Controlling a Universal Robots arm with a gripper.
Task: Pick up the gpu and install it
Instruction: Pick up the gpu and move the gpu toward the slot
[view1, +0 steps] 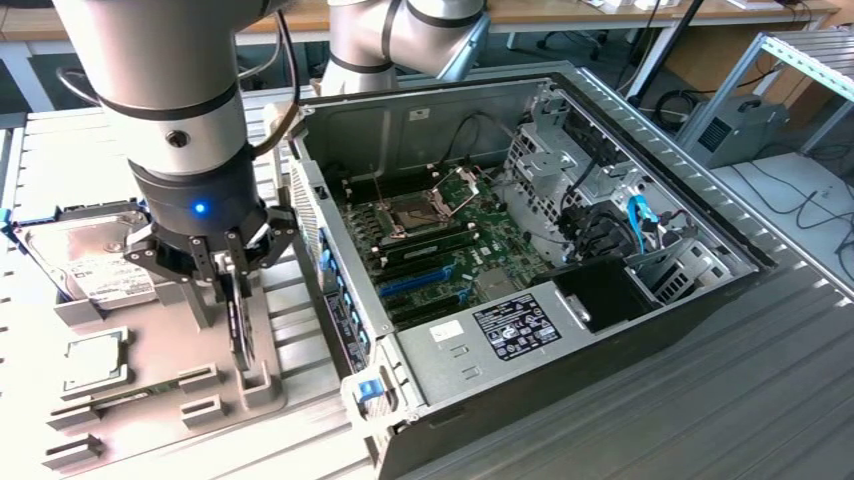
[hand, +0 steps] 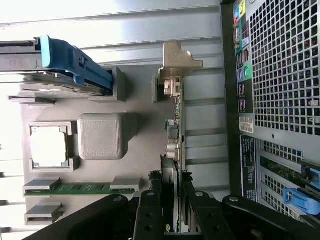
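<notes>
The gpu (view1: 242, 335) is a thin dark card held on edge just above the grey holder tray (view1: 167, 330), to the exterior view's left of the open computer case (view1: 534, 250). My gripper (view1: 230, 285) comes straight down over its upper edge, one finger on each side. The wrist view has the gpu (hand: 178, 125) edge-on, with its silvery bracket (hand: 177, 60) at the far end. The black fingers (hand: 150, 205) of my gripper (hand: 172, 202) press against both faces, so it is shut on the card. The card's lower edge is clear of the holder.
On the holder tray lie a silver hard drive (view1: 87, 265), a square CPU chip (view1: 96, 358) and a green memory stick (view1: 127, 398). The case's motherboard has blue expansion slots (view1: 420, 285). The case's perforated rear wall (hand: 285, 75) stands close beside the card.
</notes>
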